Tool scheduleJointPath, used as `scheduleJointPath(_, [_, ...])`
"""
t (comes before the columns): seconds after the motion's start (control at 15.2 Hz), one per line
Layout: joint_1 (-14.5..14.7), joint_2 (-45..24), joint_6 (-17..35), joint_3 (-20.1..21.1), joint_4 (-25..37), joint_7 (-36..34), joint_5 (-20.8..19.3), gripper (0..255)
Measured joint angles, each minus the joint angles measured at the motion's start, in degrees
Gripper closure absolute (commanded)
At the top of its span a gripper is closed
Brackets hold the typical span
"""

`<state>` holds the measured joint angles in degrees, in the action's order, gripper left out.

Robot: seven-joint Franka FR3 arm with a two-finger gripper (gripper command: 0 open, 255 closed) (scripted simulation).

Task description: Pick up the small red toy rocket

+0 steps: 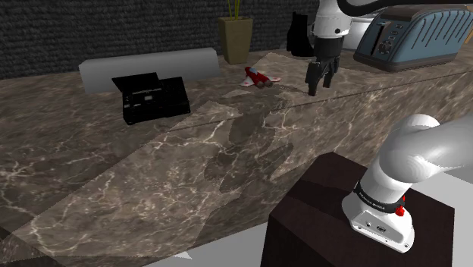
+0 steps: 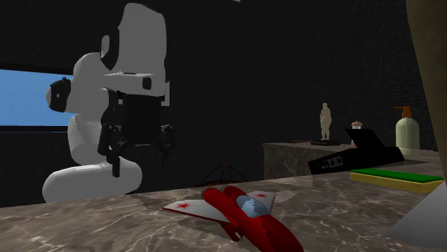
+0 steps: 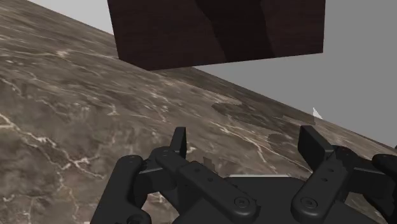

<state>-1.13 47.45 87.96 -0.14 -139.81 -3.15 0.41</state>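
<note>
Red toy rocket (image 2: 240, 211) lies near the marble counter's (image 1: 189, 174) far edge, before the potted plant (image 1: 236, 38); the black gripper (image 1: 319, 87) hangs near it, apart, its 2 fingers spread.

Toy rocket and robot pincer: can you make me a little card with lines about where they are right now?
toy rocket: red with white wings, lying on the marble countertop
pincer: open, empty, hovering above the countertop
pincer to rocket: apart; the pincer is to the shoulder view's right of the rocket
nearby: blue toaster at the shoulder view's upper right; plant pot behind the rocket
task: rocket not yet picked up
</note>
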Motion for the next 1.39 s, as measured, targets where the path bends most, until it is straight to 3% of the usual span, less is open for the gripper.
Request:
scheduleJointPath(0.26, [-0.4, -4.3, 2.0, 1.2, 2.7, -2.5, 0.5, 0])
scheduleJointPath(0.59, [-1.8, -15.9, 6.6, 3.3, 10.6, -8.0, 0.6, 0])
scheduleJointPath(0.99, [-3.4, -28.3, 8.8, 5.2, 21.8, -14.8, -0.4, 0])
scheduleJointPath(1.39, [-4.4, -41.9, 8.2, 6.3, 36.8, -21.7, -2.7, 0])
